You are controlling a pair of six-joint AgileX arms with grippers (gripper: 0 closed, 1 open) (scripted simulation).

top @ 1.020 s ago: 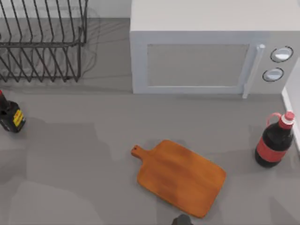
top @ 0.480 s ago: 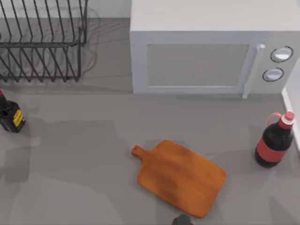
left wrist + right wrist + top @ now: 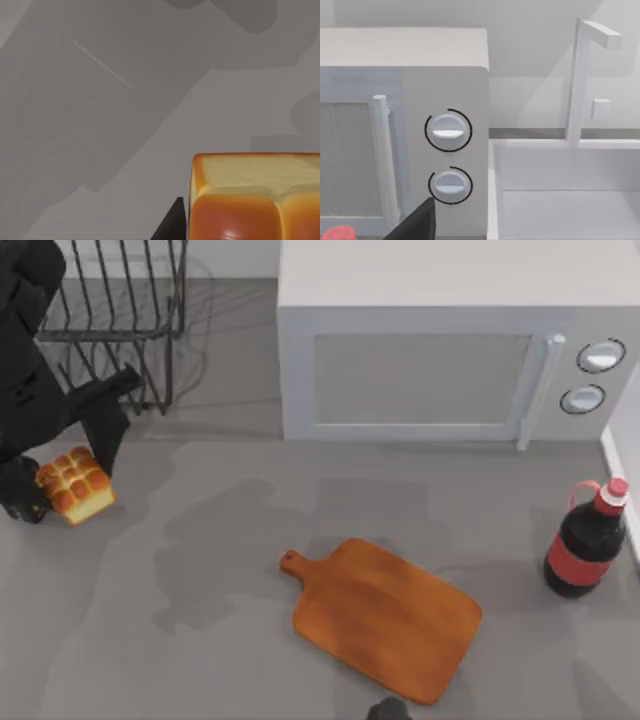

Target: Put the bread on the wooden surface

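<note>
The bread [image 3: 76, 485], a small golden-brown chunk, hangs at the far left of the table in my left gripper [image 3: 68, 483], which is shut on it. In the left wrist view the bread [image 3: 255, 200] sits close up, with one dark finger [image 3: 172, 225] beside it and grey countertop below. The wooden surface [image 3: 385, 618], an orange-brown cutting board with a pierced handle, lies bare at the front centre, well to the right of the bread. One dark finger [image 3: 415, 222] of my right arm faces the microwave's knobs.
A white microwave [image 3: 450, 360] stands at the back, with a wire dish rack [image 3: 100, 330] at the back left. A dark cola bottle with a red cap [image 3: 583, 540] is at the right. A black bottle [image 3: 18, 502] sits half hidden by the bread. A small dark part [image 3: 388, 710] pokes in at the front edge.
My left arm has come into the top view from the left, carrying the bread; before, only its shadow lay on the table. The board and bottles have not moved.
</note>
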